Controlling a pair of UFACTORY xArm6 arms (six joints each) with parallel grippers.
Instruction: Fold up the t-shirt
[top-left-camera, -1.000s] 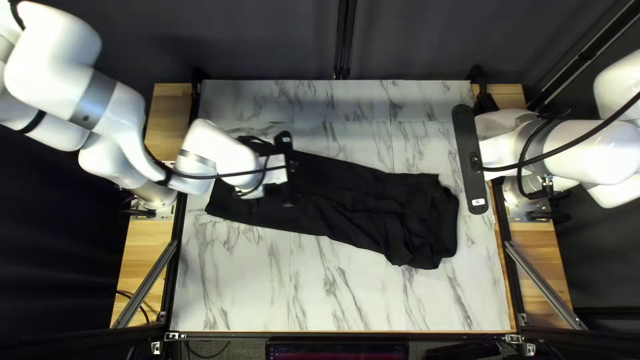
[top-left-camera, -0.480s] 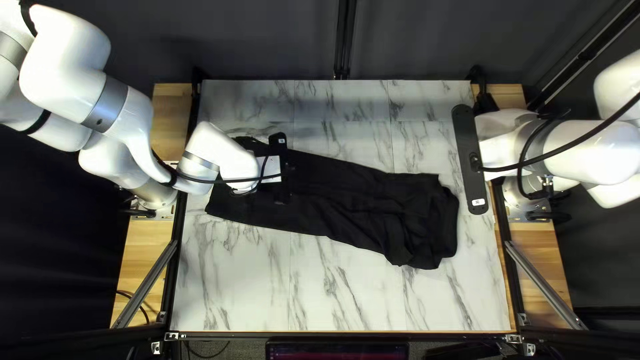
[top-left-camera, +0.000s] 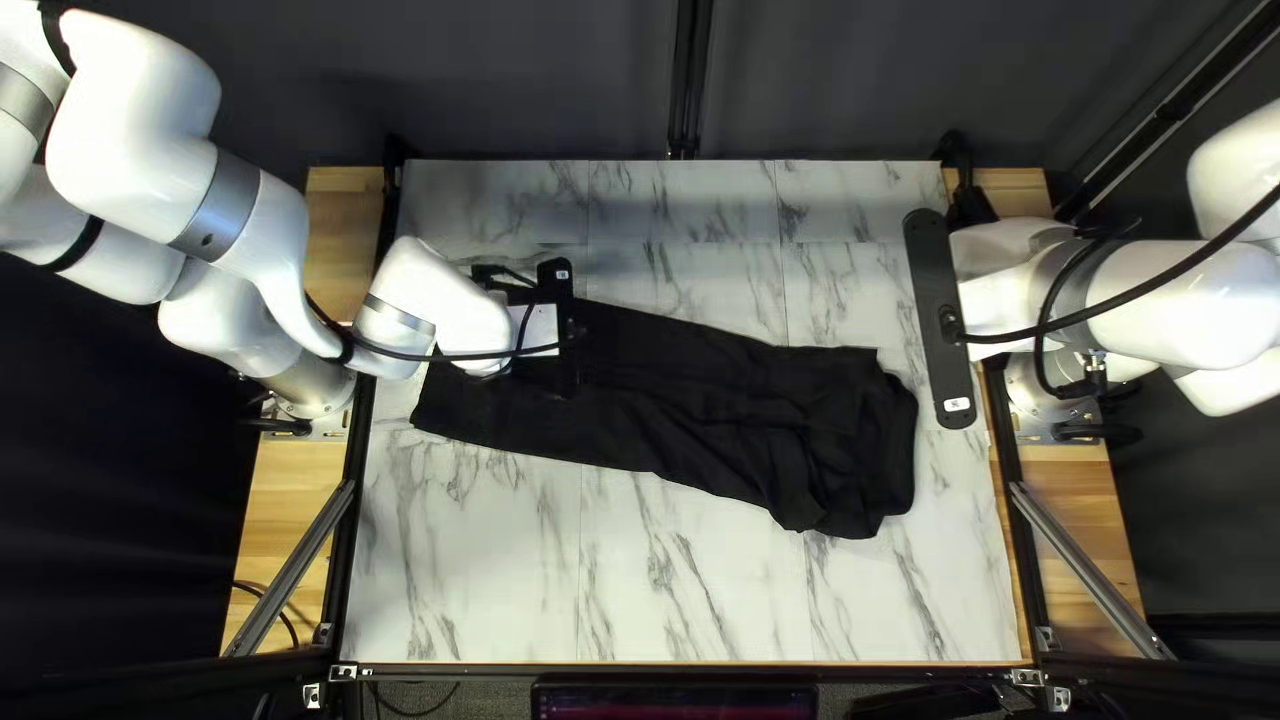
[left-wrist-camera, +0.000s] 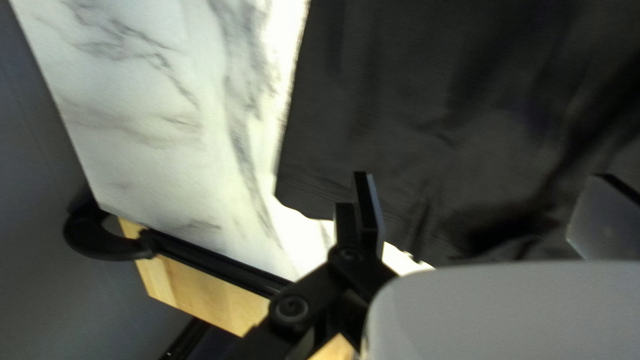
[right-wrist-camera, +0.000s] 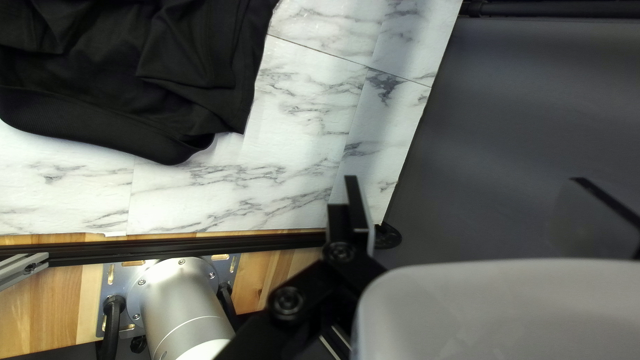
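A black t-shirt (top-left-camera: 720,400) lies as a long band across the marble-look table, bunched at its right end and flatter at its left. My left gripper (top-left-camera: 567,354) is over the shirt's left part, its fingertips hard to make out from above. In the left wrist view the left gripper (left-wrist-camera: 490,207) has its fingers wide apart above the shirt (left-wrist-camera: 413,100), nothing gripped. Beyond the shirt's right end hangs my right gripper (top-left-camera: 950,320). The right wrist view has the right gripper (right-wrist-camera: 480,197) with fingers spread and the shirt's bunched hem (right-wrist-camera: 120,123) off to one side.
Marble-look table (top-left-camera: 667,574) shows in front of and behind the shirt. Black rails (top-left-camera: 350,534) and wooden strips (top-left-camera: 287,520) run along its sides. A dark curtain (top-left-camera: 534,80) hangs behind the far edge.
My left gripper has shifted slightly left and toward the table's far edge over the shirt. The shirt and my right arm look unchanged.
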